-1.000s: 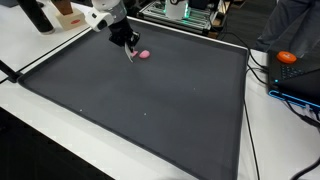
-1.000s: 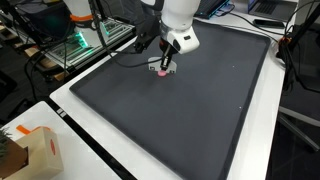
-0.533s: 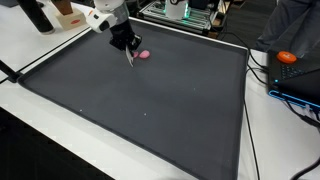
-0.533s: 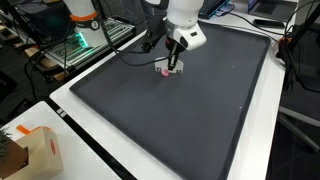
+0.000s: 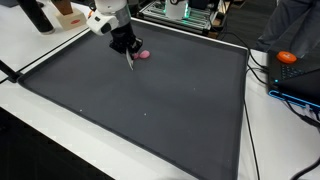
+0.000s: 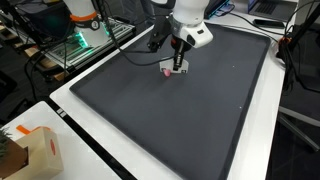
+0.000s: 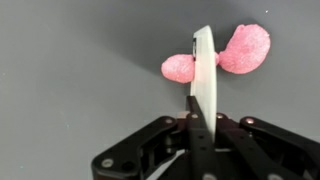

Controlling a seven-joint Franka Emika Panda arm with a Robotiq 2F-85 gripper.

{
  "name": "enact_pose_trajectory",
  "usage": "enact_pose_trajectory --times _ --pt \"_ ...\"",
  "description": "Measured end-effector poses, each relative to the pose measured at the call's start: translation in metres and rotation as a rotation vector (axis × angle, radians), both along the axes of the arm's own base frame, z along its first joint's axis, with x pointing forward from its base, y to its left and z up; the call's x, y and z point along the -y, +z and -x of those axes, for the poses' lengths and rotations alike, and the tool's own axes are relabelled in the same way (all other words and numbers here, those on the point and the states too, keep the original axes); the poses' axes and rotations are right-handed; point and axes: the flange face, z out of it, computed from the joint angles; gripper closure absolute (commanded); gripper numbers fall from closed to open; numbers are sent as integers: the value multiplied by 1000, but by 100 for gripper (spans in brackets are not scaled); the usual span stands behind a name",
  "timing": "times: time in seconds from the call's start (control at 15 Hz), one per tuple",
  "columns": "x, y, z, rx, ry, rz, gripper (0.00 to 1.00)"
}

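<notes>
**Gripper edges sideways, blade stays by the pink lump**

Since a second ago the gripper (image 6: 178, 58) has slid a little way across the mat, most plainly in the exterior view taken from the near corner. The pink lump (image 6: 167, 71) has crept only slightly the same way. In the exterior view from the opposite side the arm has barely shifted and the lump (image 5: 143, 55) lies where it did.

The lump lies on the dark mat (image 5: 150, 110), near the mat's far edge. In the wrist view a white blade (image 7: 204, 70) crosses in front of it, so pink shows on both sides (image 7: 245, 48). Whether blade and lump touch cannot be told.

The pincer (image 7: 200, 112) is closed on the blade's lower end, fingers pressed flat against it. My reading is that the blade is working at the lump rather than lifting it.

Around the mat runs a white table (image 5: 40, 125), and a cardboard box (image 6: 40, 150) sits well apart from the lump.
</notes>
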Motion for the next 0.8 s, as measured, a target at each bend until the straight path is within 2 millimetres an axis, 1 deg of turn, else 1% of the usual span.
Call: enact_pose_trajectory --times 0.33,0.8 --pt "3 0 3 -3 -6 1 99" --pt "13 -1 13 -12 -24 3 99"
